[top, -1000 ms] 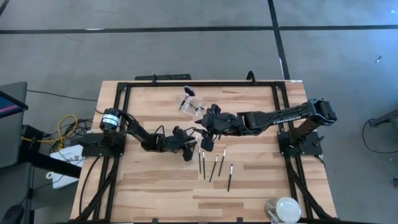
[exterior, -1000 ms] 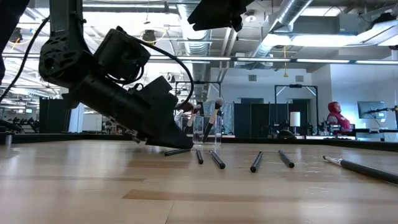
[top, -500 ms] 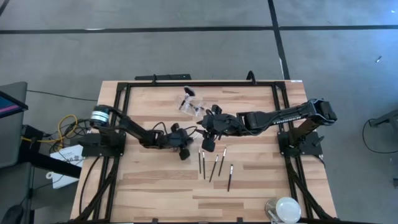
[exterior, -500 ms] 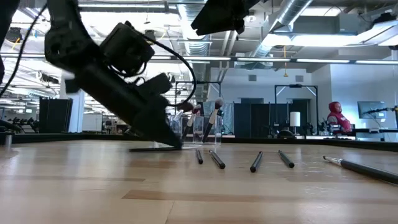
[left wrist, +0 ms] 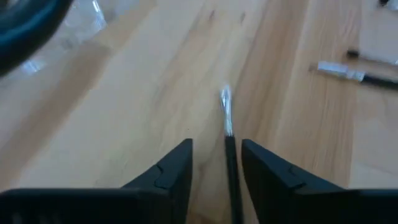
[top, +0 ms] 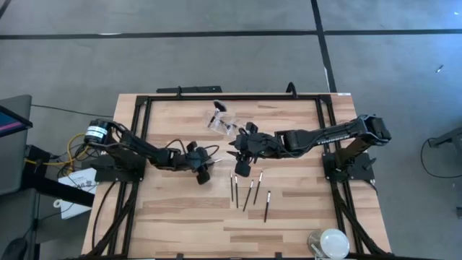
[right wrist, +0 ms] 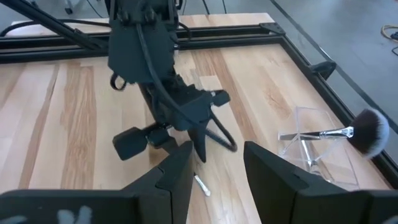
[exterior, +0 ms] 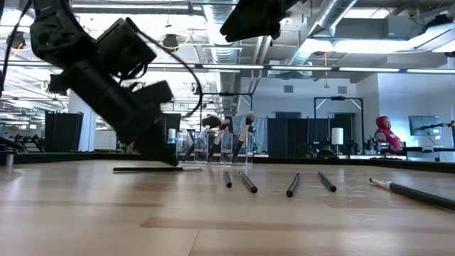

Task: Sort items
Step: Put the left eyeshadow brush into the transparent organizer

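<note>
My left gripper (top: pixel 202 172) is low over the table's middle, left of the other brushes, and is part open around one slim black brush (exterior: pixel 146 169). Its silvery ferrule (left wrist: pixel 226 118) sticks out ahead of the fingers. My right gripper (top: pixel 241 167) hovers above the table just right of it, part open and empty. Several more slim brushes (top: pixel 249 193) lie flat on the wood nearer the front edge. The clear holder (top: pixel 225 124) stands farther back. It holds upright brushes (exterior: pixel 247 128) and a fluffy-headed one (right wrist: pixel 367 130). The brush's black handle (left wrist: pixel 230 155) runs between the two fingers and along them. The fingers slant down from the table's left. The brush lies level at table height. I cannot tell whether it touches the wood.
A round white-and-clear disc (top: pixel 330 242) sits at the near right corner. A black frame (top: pixel 216 96) runs around the tabletop. Bare wood lies left of and in front of my left gripper. The holder is close behind my right gripper.
My left gripper has drawn back toward the table's left edge, staying low. The brush between its fingers has gone with it, away from the other brushes, and has stayed about level.
</note>
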You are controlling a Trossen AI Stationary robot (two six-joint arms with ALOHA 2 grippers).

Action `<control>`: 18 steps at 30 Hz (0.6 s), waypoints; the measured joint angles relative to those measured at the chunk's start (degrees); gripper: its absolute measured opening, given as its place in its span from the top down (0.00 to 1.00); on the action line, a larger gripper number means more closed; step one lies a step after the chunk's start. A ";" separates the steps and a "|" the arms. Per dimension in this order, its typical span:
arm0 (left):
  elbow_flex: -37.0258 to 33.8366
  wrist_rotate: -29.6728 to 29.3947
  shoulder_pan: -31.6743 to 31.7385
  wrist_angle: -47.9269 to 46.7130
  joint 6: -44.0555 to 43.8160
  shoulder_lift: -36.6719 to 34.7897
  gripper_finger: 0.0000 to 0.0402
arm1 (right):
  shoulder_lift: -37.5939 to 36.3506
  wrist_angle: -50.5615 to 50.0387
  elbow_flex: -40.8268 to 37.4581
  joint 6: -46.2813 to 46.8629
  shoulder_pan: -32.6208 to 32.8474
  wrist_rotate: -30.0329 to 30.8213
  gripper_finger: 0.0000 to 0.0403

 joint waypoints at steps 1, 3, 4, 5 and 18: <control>-0.40 0.02 -0.38 0.52 -0.56 0.84 0.64 | 0.00 -0.10 0.00 -0.01 0.10 -0.02 0.67; -1.08 -1.09 -1.42 4.10 0.02 2.83 0.62 | 0.00 -0.15 0.00 0.00 0.12 -0.07 0.67; -1.42 -2.04 -2.04 6.55 0.85 4.29 0.62 | 0.00 -0.24 0.00 -0.01 0.12 -0.09 0.67; -1.79 -3.34 -2.63 9.03 1.48 5.78 0.61 | 0.00 -0.41 0.00 0.00 0.10 -0.09 0.67; -8.69 -3.00 -2.98 31.93 -1.28 14.83 0.96 | 0.09 14.69 -12.75 0.47 0.31 -0.15 0.69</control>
